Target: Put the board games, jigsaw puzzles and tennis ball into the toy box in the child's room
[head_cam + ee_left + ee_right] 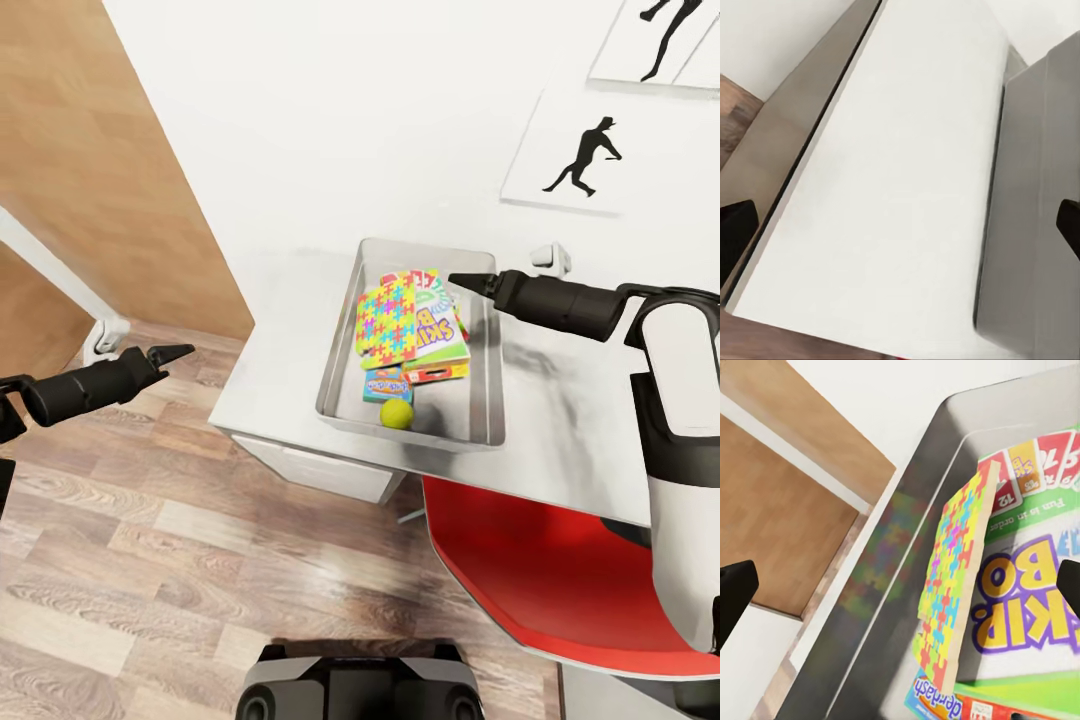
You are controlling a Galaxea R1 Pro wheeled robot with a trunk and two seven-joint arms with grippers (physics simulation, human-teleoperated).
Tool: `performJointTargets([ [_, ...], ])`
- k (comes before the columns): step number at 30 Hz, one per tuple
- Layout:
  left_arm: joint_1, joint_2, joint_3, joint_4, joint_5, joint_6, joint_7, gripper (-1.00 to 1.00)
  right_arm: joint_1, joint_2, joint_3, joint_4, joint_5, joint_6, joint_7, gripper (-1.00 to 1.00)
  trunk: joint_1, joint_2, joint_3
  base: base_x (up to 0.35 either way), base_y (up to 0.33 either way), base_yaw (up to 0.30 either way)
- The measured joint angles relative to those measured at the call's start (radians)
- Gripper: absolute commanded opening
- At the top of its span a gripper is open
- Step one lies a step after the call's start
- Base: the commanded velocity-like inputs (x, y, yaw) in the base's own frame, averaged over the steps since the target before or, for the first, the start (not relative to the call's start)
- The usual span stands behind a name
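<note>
Toy box (340, 400) at table (270, 340) front edge. Jigsaw puzzle (386, 320) thin, stiff, light; pinch its edge. Right pincer (462, 283) spread, empty.

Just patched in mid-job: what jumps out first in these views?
The toy box on the table is loaded: a jigsaw puzzle lies tilted on the green Skip-Bo game, with the tennis ball at its near end. The right pincer hovers open above the box, and a red chair sits below.
</note>
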Motion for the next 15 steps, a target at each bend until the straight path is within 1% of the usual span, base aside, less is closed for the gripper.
performJointTargets([
  [2,0.028,-0.012,0.002,-0.005,0.000,-0.001,0.000,1.00,0.001,-0.002,0.000,0.000,0.001,0.000,-0.006,1.00,0.000,0.000,0.003,0.000,0.000,0.000],
  [3,0.028,-0.012,0.002,-0.005,0.000,-0.001,0.000,1.00,0.001,-0.002,0.000,0.000,0.001,0.000,-0.006,1.00,0.000,0.000,0.005,0.000,0.000,0.000],
  [5,0.056,-0.030,0.001,-0.009,-0.001,-0.003,0.000,1.00,0.002,-0.004,0.000,0.000,0.002,0.000,-0.014,1.00,0.000,0.000,0.008,0.000,0.000,0.000],
  [6,0.080,-0.046,-0.001,-0.011,-0.007,-0.004,0.003,1.00,0.003,-0.006,0.000,0.000,0.004,0.000,-0.020,1.00,0.000,0.000,0.009,0.000,0.000,0.000],
  [7,0.092,-0.052,-0.002,-0.011,-0.009,-0.005,0.002,1.00,0.003,-0.007,0.000,0.000,0.004,0.000,-0.022,1.00,0.000,0.000,0.011,0.000,0.000,0.000],
  [8,0.093,-0.052,-0.002,-0.011,-0.008,-0.005,0.002,1.00,0.003,-0.007,0.000,0.000,0.004,0.000,-0.022,1.00,0.000,0.000,0.012,0.000,0.000,0.000],
  [12,0.147,-0.064,-0.001,-0.013,-0.014,-0.005,0.000,1.00,0.004,-0.009,0.001,0.000,0.006,0.000,-0.027,1.00,0.000,0.000,0.019,0.000,0.000,0.000],
  [13,0.148,-0.064,-0.001,-0.013,-0.013,-0.005,0.000,1.00,0.004,-0.009,0.001,0.000,0.005,0.000,-0.027,1.00,0.000,0.000,0.020,0.000,0.000,0.000],
  [14,0.168,-0.066,0.000,-0.013,-0.015,-0.007,-0.002,1.00,0.004,-0.009,-0.001,0.000,0.006,0.000,-0.028,1.00,0.000,0.000,0.022,0.000,0.000,0.000],
  [15,0.213,-0.071,0.003,-0.014,-0.019,-0.012,-0.012,1.00,0.005,-0.011,-0.004,0.000,0.007,0.000,-0.030,1.00,0.000,0.000,0.023,0.000,0.000,0.000],
])
